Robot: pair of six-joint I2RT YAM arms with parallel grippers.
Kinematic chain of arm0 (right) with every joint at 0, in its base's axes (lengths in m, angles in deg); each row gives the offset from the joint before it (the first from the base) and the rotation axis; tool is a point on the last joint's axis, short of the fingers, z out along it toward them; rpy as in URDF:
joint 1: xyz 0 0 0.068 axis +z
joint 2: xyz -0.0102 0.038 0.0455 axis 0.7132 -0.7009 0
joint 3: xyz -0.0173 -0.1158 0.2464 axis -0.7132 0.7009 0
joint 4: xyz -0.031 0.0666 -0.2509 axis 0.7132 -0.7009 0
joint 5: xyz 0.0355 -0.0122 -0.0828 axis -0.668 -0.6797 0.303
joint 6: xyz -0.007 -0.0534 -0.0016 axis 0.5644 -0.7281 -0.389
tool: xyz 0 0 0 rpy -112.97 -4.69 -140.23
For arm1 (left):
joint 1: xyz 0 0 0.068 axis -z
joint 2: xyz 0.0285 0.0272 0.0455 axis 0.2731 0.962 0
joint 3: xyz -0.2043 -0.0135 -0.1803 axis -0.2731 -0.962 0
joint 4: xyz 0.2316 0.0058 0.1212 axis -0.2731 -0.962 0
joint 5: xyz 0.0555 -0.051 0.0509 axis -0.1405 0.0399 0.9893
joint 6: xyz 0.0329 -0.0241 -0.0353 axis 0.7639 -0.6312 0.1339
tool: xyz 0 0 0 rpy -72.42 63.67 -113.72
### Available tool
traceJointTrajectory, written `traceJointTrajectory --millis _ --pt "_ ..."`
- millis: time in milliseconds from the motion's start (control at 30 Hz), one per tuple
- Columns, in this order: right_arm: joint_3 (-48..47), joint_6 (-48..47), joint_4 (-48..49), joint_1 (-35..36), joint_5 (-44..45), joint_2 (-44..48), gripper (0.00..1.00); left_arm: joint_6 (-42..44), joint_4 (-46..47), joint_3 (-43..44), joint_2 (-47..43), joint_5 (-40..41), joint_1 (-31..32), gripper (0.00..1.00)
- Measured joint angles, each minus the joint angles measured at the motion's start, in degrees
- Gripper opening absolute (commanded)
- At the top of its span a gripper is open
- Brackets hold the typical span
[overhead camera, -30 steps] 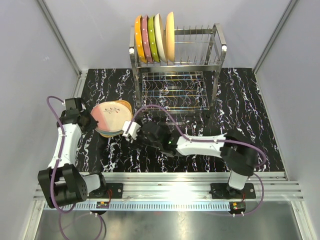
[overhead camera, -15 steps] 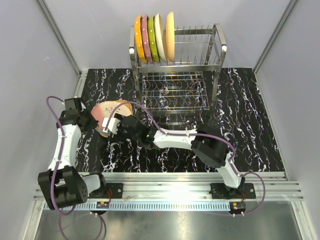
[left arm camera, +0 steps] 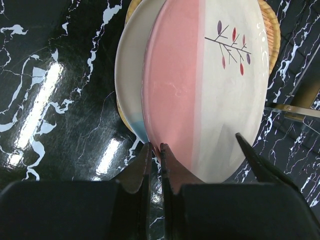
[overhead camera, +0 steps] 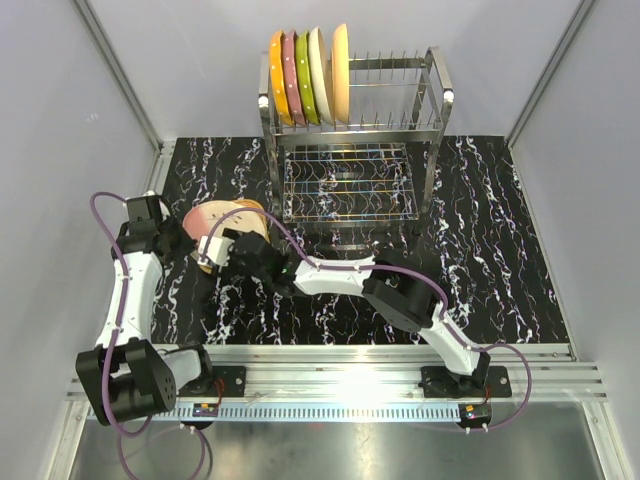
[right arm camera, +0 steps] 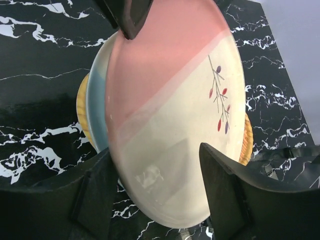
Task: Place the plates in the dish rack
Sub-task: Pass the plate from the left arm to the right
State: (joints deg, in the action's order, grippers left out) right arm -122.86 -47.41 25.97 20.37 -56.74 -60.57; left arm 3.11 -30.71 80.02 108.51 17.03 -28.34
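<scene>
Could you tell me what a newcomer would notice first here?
A pink-and-cream twig-patterned plate, tipped up off the stack at left, its rim pinched by the left gripper while the right gripper, jaws open, straddles its opposite edge. Behind, five colourful plates stand upright in the dish rack.

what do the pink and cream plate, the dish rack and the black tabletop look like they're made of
pink-and-cream round plate: likely glazed ceramic, maybe melamine; glossy, with lamp reflections on its face.
tall silver wire dish rack: polished steel by its look; bright, mirror-like tubes.
black white-veined tabletop: glossy marble look with light streaks; real stone or printed laminate can't be told.
</scene>
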Motion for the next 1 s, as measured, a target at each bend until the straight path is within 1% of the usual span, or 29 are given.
traceJointTrajectory --millis 100,267,433,600,667,833,867,1000 --pt "-1.0 -0.4 -0.2 -0.3 0.6 -0.1 0.65 0.0 0.9 0.0 -0.1 -0.3 0.0 0.00" --pt "-2.4 -0.5 -1.3 -0.3 0.7 -0.8 0.65 0.0 1.6 0.0 -0.2 -0.4 0.0 0.00" --pt "-3.6 -1.4 -1.6 -0.2 0.7 -1.7 0.55 0.0 2.0 0.0 -0.5 -0.7 0.0 0.00" --pt "-5.4 -3.6 -1.3 -0.2 1.5 -3.7 0.51 0.0 3.3 -0.6 -2.0 -1.4 0.0 0.00" --pt "-5.5 -4.2 -1.3 -0.2 1.8 -3.7 0.49 0.1 3.9 -0.7 -2.0 -1.6 0.0 0.00" --pt "-5.8 -5.5 -1.2 -0.3 2.8 -3.7 0.37 0.3 4.2 -0.7 -2.1 -2.2 0.0 0.00" --pt "-5.8 -5.8 -1.1 -0.3 2.9 -3.7 0.33 0.3 4.3 -0.7 -2.1 -2.4 -0.1 0.00" --pt "-5.8 -6.4 -0.9 -0.4 3.3 -3.7 0.25 0.3 4.5 -0.7 -2.1 -2.8 -0.2 0.00"
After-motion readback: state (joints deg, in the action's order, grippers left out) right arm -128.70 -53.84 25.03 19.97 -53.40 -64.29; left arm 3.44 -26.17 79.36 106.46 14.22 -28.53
